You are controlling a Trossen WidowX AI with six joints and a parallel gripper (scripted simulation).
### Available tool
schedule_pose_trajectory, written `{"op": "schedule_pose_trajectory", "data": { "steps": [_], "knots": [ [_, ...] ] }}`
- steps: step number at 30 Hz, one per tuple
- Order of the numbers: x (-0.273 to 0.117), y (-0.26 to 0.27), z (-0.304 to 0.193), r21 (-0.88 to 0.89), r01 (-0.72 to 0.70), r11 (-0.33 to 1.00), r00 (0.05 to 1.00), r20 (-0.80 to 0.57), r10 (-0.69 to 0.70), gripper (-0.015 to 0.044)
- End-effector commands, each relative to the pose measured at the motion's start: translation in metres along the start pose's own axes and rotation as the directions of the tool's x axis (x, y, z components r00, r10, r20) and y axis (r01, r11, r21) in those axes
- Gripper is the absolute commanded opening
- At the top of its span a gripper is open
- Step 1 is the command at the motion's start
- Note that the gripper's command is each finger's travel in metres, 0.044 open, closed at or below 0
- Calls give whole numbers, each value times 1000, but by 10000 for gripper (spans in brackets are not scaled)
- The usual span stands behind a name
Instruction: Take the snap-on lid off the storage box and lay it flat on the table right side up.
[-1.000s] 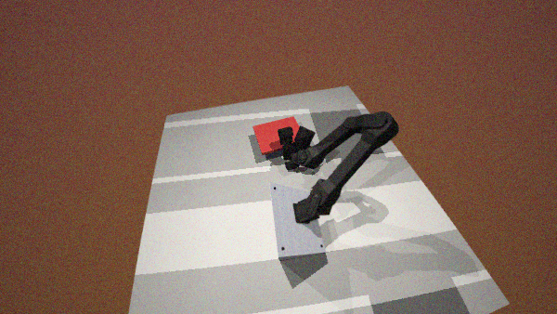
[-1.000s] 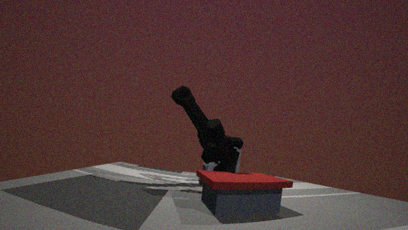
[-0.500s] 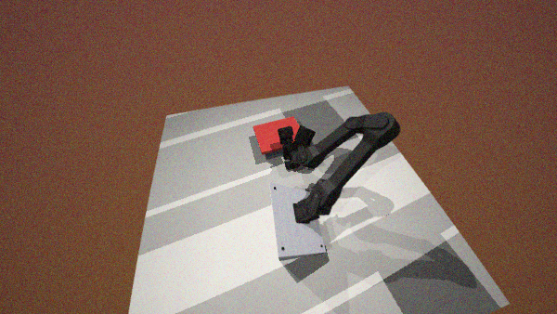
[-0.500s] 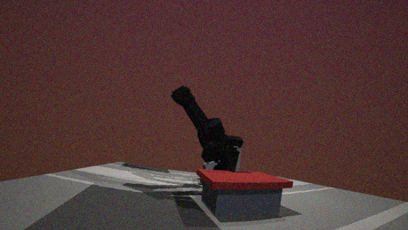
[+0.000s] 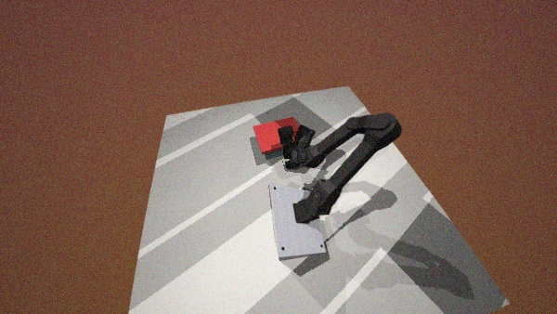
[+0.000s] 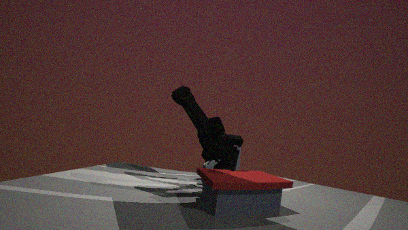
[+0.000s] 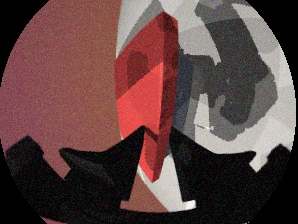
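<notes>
The red lid (image 5: 266,136) (image 6: 238,180) (image 7: 142,95) is over the blue-grey storage box (image 6: 248,204) (image 7: 186,95). In the exterior view the lid looks slightly tilted, its arm-side edge a little raised; its far side is still down at the box. The box stands upright on the table. My gripper (image 5: 293,138) (image 7: 156,129) is shut on the lid's arm-side edge, one finger on each face in the wrist view. In the exterior view the fingertips are hidden behind the lid. How far the lid is unsnapped there cannot be told.
The pale base plate (image 5: 288,232) with the arm's base stands near the middle of the table (image 5: 186,195). The box is near the table's back edge in the top view. The arm reaches over from the right, and striped shadows cross the table.
</notes>
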State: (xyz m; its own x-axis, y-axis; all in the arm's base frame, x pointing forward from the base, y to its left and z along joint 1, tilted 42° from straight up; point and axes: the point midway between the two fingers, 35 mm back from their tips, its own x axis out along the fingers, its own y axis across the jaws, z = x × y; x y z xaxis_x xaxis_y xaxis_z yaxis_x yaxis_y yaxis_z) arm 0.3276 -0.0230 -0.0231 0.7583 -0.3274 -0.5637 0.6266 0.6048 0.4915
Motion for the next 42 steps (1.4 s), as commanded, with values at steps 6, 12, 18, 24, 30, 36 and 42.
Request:
{"op": "schedule_pose_trajectory", "data": {
  "steps": [6,12,18,24,30,36,42],
  "knots": [
    [-3,4,0,2,-7,1000,1000,0,7,0],
    [-2,3,0,0,-4,1000,1000,0,4,0],
    [-1,3,0,0,-4,1000,1000,0,4,0],
    [-1,3,0,0,-4,1000,1000,0,4,0],
    [-1,4,0,0,-4,1000,1000,0,4,0],
    [0,4,0,0,-4,1000,1000,0,4,0],
    [0,4,0,0,-4,1000,1000,0,4,0]
  ]
}}
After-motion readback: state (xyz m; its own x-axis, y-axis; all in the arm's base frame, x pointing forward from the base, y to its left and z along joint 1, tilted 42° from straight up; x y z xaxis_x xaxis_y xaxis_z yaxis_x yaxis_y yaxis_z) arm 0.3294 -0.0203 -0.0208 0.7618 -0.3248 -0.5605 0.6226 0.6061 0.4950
